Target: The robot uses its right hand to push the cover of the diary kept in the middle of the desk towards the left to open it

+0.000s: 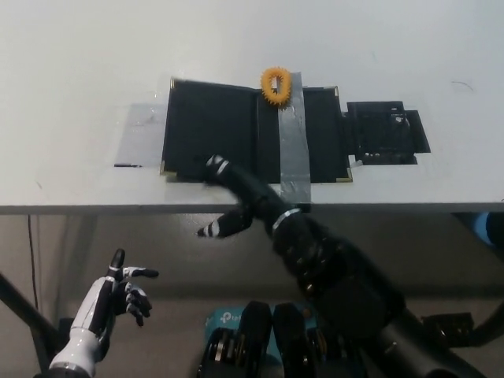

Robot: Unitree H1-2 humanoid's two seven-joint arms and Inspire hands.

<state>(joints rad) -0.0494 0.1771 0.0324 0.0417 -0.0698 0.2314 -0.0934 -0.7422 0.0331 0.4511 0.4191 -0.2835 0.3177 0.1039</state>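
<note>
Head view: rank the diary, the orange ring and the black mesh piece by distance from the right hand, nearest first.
1. Diary: the right hand reaches its near edge.
2. Orange ring: at the diary's far edge.
3. Black mesh piece: right of the diary.

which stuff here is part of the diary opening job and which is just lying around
Part of the job:
- diary, lying open on the desk, left cover slightly raised
- right hand, fingertips on the diary's near edge

Just lying about:
- orange ring at the diary's top edge
- grey tape strip across the diary
- black tray right of it
- left hand, mostly closed, idle below the desk
</note>
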